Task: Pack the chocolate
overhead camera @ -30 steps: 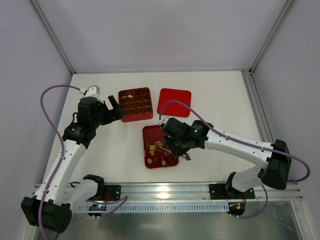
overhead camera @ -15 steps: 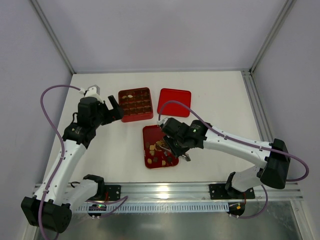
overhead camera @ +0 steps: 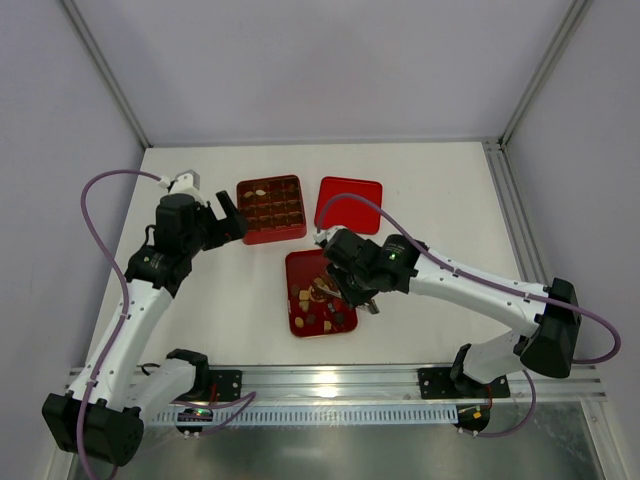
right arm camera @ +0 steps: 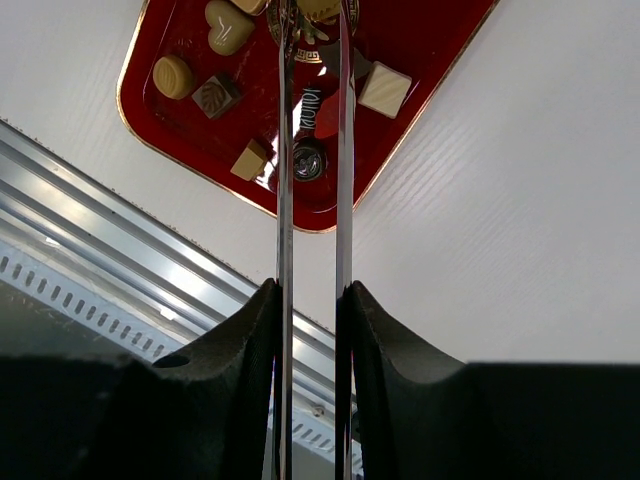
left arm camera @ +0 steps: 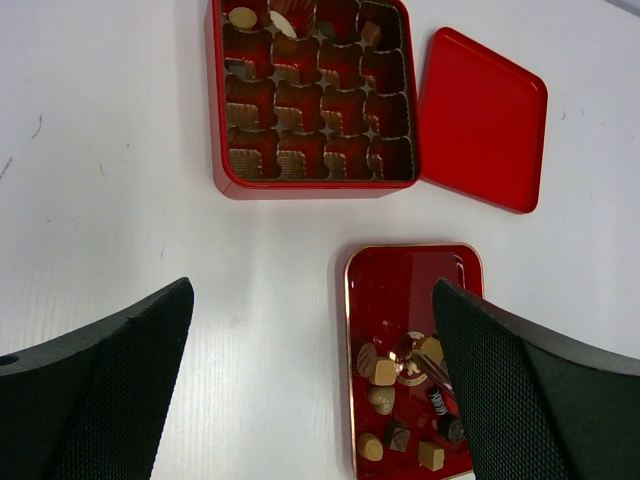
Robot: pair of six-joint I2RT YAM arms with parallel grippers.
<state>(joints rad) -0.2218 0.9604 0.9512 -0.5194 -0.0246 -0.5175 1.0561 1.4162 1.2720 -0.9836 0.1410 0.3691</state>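
Note:
Several small chocolates (overhead camera: 318, 300), dark brown, light brown and cream, lie in a shallow red tray (overhead camera: 300, 262); they also show in the left wrist view (left arm camera: 385, 372) and the right wrist view (right arm camera: 226, 25). My right gripper (overhead camera: 345, 280) (right arm camera: 312, 300) is shut on metal tongs (right arm camera: 284, 150). The tong tips are at a light brown piece (right arm camera: 318, 8) at the frame's top edge. The red compartmented box (overhead camera: 272, 238) (left arm camera: 300, 188) holds a few pieces in its far row. My left gripper (overhead camera: 228, 218) (left arm camera: 312, 290) is open and empty above the table, left of the box.
A flat red lid (overhead camera: 348, 204) (left arm camera: 482, 120) lies right of the box. An aluminium rail (overhead camera: 330, 385) (right arm camera: 120, 220) runs along the table's near edge, close to the tray. White walls enclose the table on three sides.
My right gripper and the tongs have shifted slightly toward the far side over the tray. The left arm has not moved.

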